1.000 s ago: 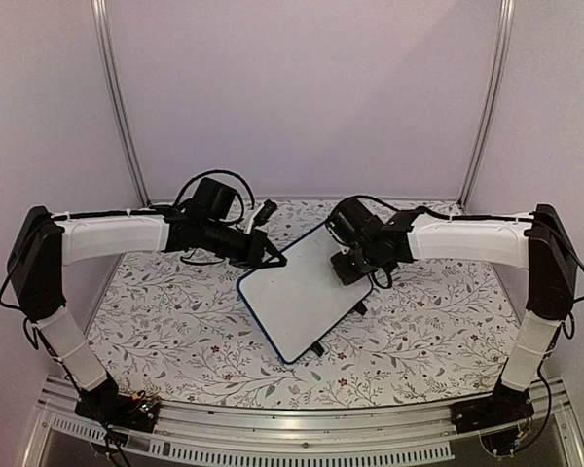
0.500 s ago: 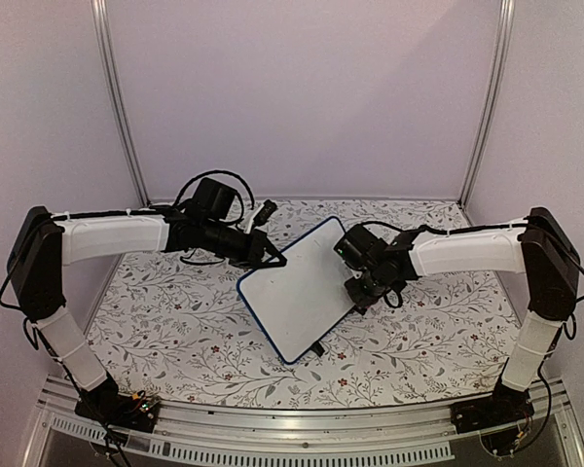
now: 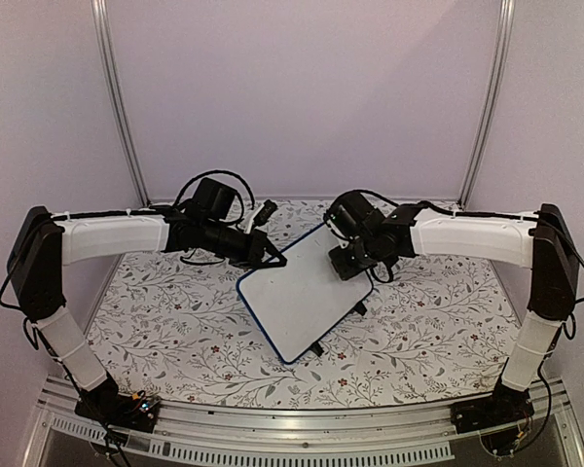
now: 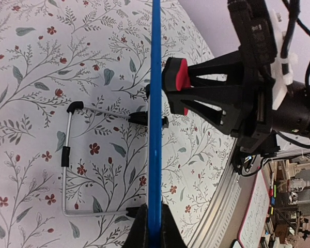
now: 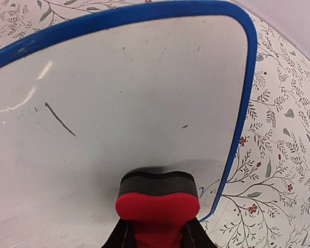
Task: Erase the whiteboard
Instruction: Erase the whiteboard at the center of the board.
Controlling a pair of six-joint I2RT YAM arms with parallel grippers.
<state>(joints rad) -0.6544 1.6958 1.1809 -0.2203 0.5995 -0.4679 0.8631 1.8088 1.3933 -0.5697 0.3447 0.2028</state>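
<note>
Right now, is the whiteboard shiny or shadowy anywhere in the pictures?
Right wrist view: white glare streaks on the whiteboard near its left side, and a soft shadow just above the red eraser. Top view: the board looks evenly bright, with no glare. Left wrist view: only its blue edge shows, and it is sharp.

Soft, even, bright light throughout (faintly lilac on the walls (image 3: 302,97)). A glare streak marks the whiteboard (image 5: 144,77). Both wrist views look sharp.

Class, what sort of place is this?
Probably a robotics lab test cell: left arm and right arm bolted at a table edge, metal frame posts against plain walls, a whiteboard on floral cloth.
</note>
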